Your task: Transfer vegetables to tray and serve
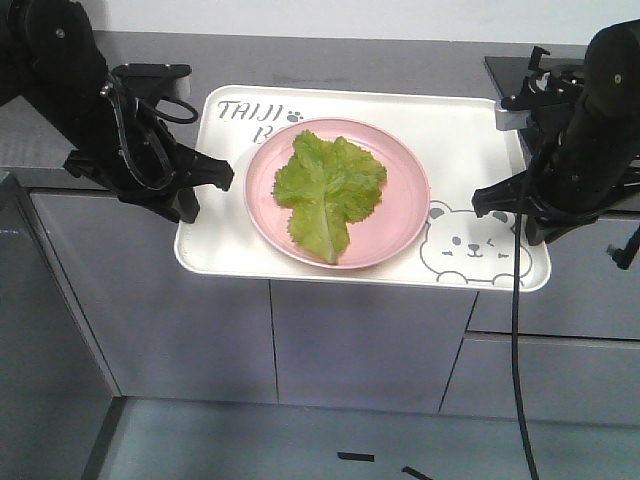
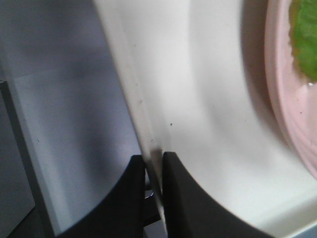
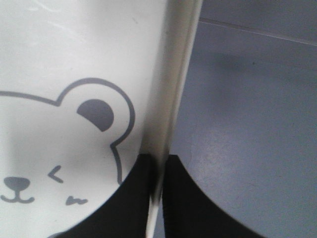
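The black fingers of each tool lie nearest the wrist lenses. In the left wrist view, the left tool is pressed together on the raised rim of the large cream-white rectangular tray, with one finger outside the rim and one inside. In the right wrist view, the right tool pinches the opposite rim in the same way, just beside the grey printed bear face.

In the front view, the left tool grips the tray at 9 o'clock and the right tool at about 4 o'clock. The round pink plate sits near the tray's centre and covers part of the grey lettering at 11 o'clock. The bright green ruffled lettuce leaf lies flat on the plate. It touches no bare tray.

I judge the transfer step complete and the serve step in hand. The tray's 6 o'clock edge overhangs the front of the grey surface, above the cabinet doors. I cannot tell whether the 12 o'clock edge rests on the surface.

Requirements for the next move:
1. Drive both arms together, at equal height and constant spacing, so that neither rim slips from its tool.
2. Hold the tray level, since the plate looks loose and may slide.
3. Release neither tool before the tray is fully supported.
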`<state>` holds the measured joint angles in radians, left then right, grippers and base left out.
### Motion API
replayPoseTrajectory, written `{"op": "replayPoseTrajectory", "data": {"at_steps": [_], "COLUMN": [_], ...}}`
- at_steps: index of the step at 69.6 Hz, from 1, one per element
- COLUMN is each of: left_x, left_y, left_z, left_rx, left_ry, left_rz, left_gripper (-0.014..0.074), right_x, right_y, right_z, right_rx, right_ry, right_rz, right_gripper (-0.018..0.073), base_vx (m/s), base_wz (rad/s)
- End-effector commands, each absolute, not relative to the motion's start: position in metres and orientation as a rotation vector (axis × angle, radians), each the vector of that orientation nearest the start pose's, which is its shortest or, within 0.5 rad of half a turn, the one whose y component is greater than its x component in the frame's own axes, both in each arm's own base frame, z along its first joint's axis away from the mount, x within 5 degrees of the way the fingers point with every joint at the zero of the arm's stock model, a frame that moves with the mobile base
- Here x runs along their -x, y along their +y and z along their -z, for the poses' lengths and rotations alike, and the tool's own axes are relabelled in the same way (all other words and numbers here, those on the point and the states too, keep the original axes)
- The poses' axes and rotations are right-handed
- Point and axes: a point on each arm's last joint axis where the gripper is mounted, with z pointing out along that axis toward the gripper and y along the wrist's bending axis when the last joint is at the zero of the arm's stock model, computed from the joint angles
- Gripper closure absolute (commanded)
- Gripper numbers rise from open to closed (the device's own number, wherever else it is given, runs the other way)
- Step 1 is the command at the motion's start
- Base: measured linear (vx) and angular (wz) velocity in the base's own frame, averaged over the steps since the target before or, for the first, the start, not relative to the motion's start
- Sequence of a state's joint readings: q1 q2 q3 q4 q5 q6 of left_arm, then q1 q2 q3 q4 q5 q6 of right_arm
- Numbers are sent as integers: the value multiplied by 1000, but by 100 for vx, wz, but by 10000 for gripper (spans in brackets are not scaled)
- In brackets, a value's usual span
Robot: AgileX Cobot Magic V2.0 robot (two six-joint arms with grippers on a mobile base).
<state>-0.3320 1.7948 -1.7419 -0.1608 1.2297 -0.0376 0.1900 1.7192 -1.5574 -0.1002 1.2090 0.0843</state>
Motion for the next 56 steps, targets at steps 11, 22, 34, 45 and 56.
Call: {"op": "replayPoseTrajectory", "data": {"at_steps": [11,22,34,45,56], "left_x": [-345,-345,-345,-345,-345], "left_y": [-155,-155,-155,-155,-155], "left_z": [-376,-376,-376,-376,-376], "left_rx": [-384,-384,-384,-384,-384], "left_ry": [2576,2576,2576,2576,2576], "left_rz": [548,548,548,548,548], "left_gripper": [602,602,602,602,602], "right_x": [-347,-347,-347,-347,-347], "right_y": [72,72,72,72,72], "right_z": [-344,-344,-344,-344,-344], "right_rx": [217,217,217,217,217], "right_ry": [2690,2690,2690,2690,2690], "right_rz": [-64,-64,-64,-64,-64], "right_gripper": [569,569,569,569,569], "base_vx": [6,8,9,10,11], "base_wz": [3,2,1,1,1]}}
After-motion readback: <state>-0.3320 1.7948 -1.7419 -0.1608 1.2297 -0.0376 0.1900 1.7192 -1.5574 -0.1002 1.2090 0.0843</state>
